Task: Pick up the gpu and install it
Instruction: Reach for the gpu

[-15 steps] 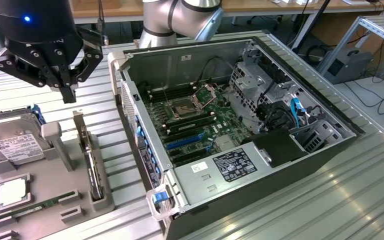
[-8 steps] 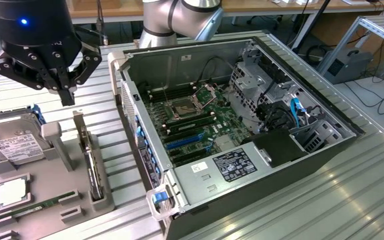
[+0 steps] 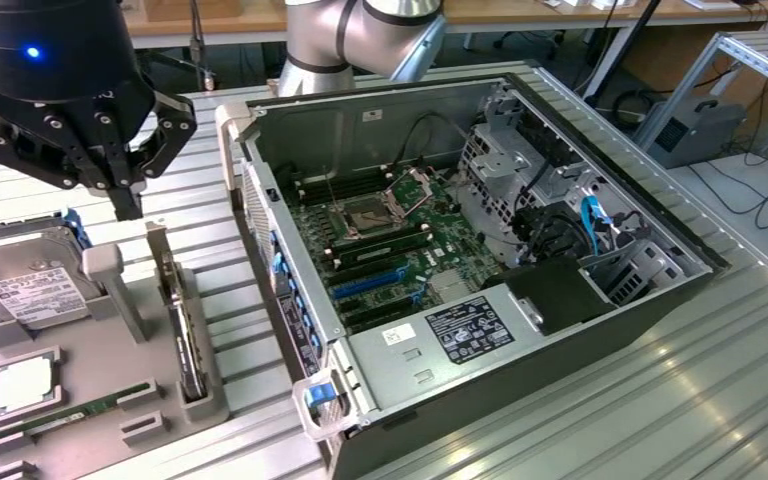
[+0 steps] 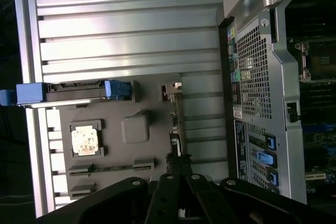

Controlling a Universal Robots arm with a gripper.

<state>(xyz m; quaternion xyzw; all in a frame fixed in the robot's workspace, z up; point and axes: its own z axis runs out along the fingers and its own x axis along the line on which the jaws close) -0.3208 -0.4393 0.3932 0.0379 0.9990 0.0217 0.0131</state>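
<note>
Ribbed aluminium counter [image 3: 598,400] carries the whole work, with other benches and cables in the background; on it lies an open computer case [image 3: 418,380], its motherboard [image 3: 398,250] facing up, and at the exterior view's left of the case stands a grey holder tray [image 3: 104,350]. In this tray I see a hard drive [image 3: 31,285] at the far end, a CPU [image 3: 21,385] and a RAM stick [image 3: 71,412] at the near end; the gpu [image 3: 187,340] stands on its edge in a slot along the side of the tray nearest to the case, with its metal bracket at the far end.

The jaws hang from the robot arm [image 3: 344,40] above the far part of the tray; they are pressed together and hold nothing; they are above the gpu and apart from it. In the wrist view the tips of the jaws line up with the thin edge of the gpu [image 4: 175,140], which suggests an approach to it.

As I judge it, the task is at its beginning; the gpu is not yet grasped and still sits in its holder; the blue expansion slots [image 3: 364,285] on the motherboard look empty, so both the picking up and the installing are left.
</note>
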